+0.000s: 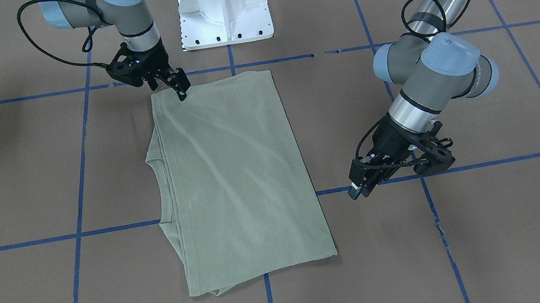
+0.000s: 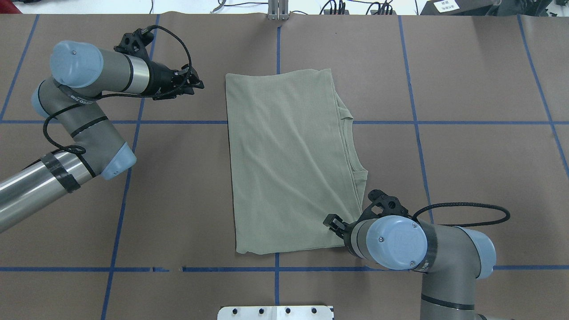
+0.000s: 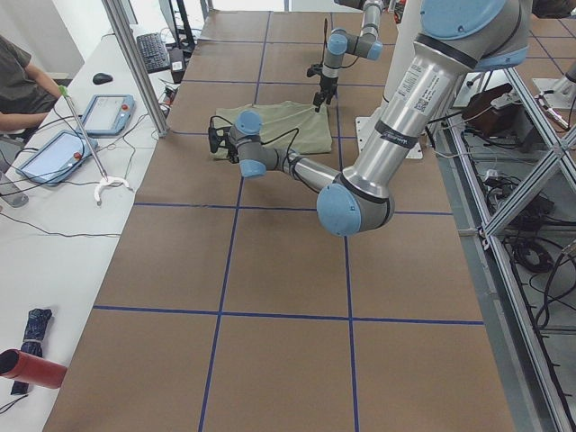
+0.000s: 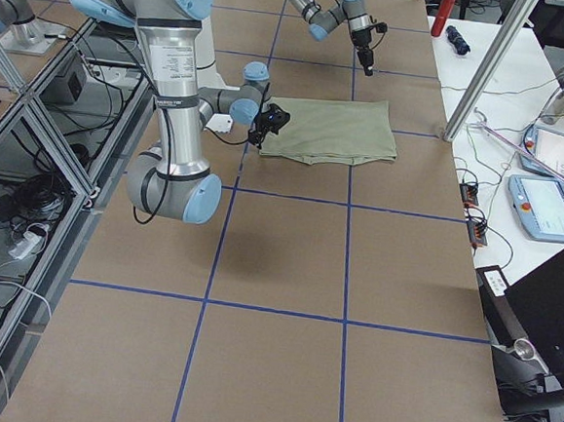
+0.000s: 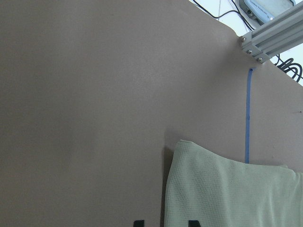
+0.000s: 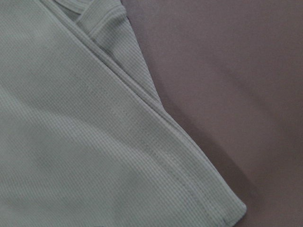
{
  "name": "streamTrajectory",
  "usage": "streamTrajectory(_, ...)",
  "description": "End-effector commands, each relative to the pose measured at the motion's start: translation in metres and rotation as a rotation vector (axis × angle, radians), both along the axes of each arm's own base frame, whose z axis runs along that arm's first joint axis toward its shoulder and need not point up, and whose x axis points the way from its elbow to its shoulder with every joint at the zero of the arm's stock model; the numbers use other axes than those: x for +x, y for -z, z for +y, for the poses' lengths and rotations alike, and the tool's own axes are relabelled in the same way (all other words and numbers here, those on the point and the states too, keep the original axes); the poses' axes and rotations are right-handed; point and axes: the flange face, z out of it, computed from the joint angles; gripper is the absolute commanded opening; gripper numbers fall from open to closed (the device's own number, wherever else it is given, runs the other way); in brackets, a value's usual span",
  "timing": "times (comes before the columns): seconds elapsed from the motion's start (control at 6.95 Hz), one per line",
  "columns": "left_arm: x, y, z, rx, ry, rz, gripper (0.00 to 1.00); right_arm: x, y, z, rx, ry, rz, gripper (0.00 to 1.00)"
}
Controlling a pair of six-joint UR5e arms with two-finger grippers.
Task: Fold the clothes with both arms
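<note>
Shirt (image 2: pixel 284 160), one; arms (image 2: pixel 95 129), two.

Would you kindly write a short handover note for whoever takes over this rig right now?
Left gripper: open, empty, clear of the green shirt, beside its far corner on the robot's left.
Right gripper: down at the shirt's near corner on the robot's right; it is open, not gripping yet.
Shirt: flat on the table as a long rectangle, collar peeking out along its right edge.
Done: no sleeves stick out, so the sides look folded in.
Left: probably one more fold to shorten it, then let go.
</note>
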Motion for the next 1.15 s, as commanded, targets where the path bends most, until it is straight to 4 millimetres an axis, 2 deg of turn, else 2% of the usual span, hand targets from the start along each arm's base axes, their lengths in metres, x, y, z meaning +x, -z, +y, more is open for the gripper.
streamTrajectory(0.0, -0.001, -0.001, 0.0, -0.001, 0.001, -0.001, 0.42, -0.001, 0.0, -0.007, 0.002, -0.018, 0.001, 0.89)
streamTrajectory(0.29, -0.001, -0.002, 0.0, -0.002, 0.001, -0.002, 0.42, 0.003, -0.001, -0.014, 0.004, -0.031, 0.006, 0.87)
streamTrajectory(0.58, -0.001, -0.003, 0.0, -0.003, 0.001, -0.003, 0.42, 0.0, -0.007, -0.013, -0.002, -0.029, 0.018, 0.68)
streamTrajectory(0.72, -0.001, -0.003, 0.0, -0.003, 0.001, -0.003, 0.42, 0.001, -0.012, -0.012, -0.003, -0.029, 0.025, 0.55)
streamTrajectory(0.86, -0.001, -0.001, 0.0, -0.001, 0.001, -0.001, 0.42, 0.003, -0.011, -0.012, -0.004, -0.03, 0.023, 0.2)
streamTrajectory(1.01, -0.001, -0.001, 0.0, -0.001, 0.001, -0.001, 0.42, 0.004, -0.008, -0.013, -0.002, -0.02, 0.016, 0.0)
